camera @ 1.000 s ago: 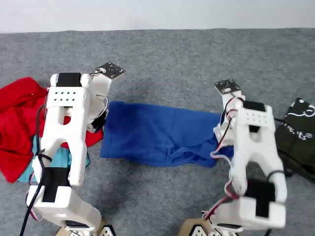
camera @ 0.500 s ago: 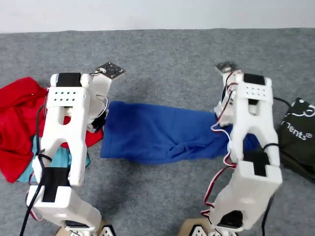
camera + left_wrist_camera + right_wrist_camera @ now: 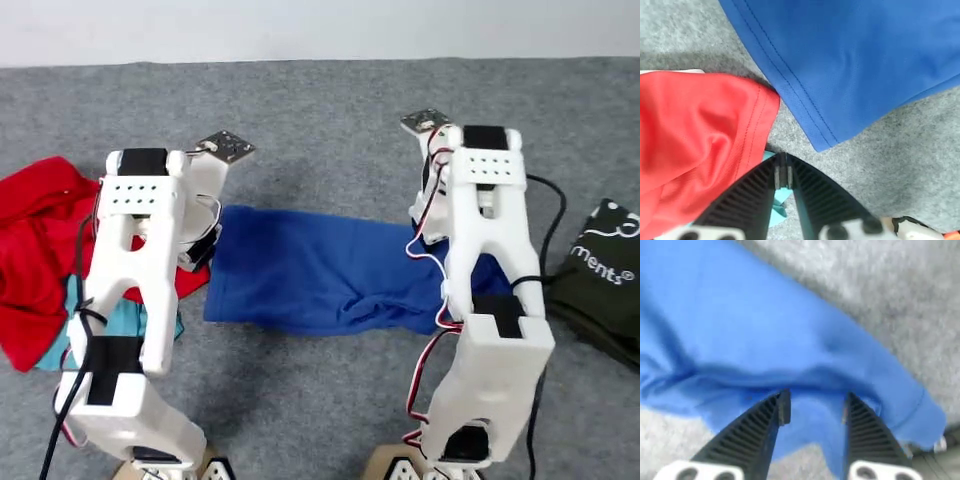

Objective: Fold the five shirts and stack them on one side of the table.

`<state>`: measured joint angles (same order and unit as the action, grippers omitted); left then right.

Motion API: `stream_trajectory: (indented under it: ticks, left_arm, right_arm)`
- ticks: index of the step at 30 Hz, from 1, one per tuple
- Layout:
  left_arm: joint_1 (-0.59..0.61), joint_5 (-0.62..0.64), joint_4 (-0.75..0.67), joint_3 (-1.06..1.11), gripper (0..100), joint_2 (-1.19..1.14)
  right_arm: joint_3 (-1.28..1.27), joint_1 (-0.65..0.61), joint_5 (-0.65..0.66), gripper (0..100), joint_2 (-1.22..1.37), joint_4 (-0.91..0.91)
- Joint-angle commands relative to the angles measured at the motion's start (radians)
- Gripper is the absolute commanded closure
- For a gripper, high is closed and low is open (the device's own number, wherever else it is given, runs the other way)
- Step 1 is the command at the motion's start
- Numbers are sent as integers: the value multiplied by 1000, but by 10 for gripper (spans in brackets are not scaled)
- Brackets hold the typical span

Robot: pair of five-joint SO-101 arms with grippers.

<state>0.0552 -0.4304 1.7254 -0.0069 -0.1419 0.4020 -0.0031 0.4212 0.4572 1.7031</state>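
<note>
The right arm (image 3: 487, 215) stretches farther out across the table (image 3: 330, 130), and its wrist shifts away from the base and a little toward the centre. It still covers the right end of the blue shirt (image 3: 310, 270), with a patch of blue showing through the gap in the arm. More of the black shirt (image 3: 600, 275) is uncovered.

White lettering (image 3: 603, 263) there on the dark shirt (image 3: 590, 305), over at the table's right edge. It slants downward to the right, a thin curved white line above it, a small circled mark at its end. Just the tail of a word shows; the start is hidden, so no whole word reads.
</note>
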Motion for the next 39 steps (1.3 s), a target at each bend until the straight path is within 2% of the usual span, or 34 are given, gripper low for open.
stream_trajectory:
  ticks: [1, 6, 14, 18, 25, 29, 35, 39]
  left_arm:
    - [-2, 0, 26, -10, 995, 75]
    - [2, 0, 26, -10, 995, 92]
    - [6, 8, 26, -7, 995, 94]
    - [6, 94, 28, -8, 995, 94]
    - [-8, 132, -18, -4, 995, 92]
    - [-14, 132, -98, -4, 995, 91]
    - [-15, 135, -308, 38, 995, 83]
    - [-64, 238, -489, 156, 995, 83]
  right_arm:
    - [87, 24, 31, 882, -114, 88]
    - [48, 62, 26, 992, -282, 91]
    - [-368, 137, 49, 990, -512, 90]
    - [-563, 143, 117, 990, -552, 79]
    - [-697, 142, 130, 990, -552, 1]
    - [-769, 139, 132, 990, -552, -54]
    - [-845, 137, 132, 990, -550, -211]
    - [-899, 134, 127, 990, -550, -300]
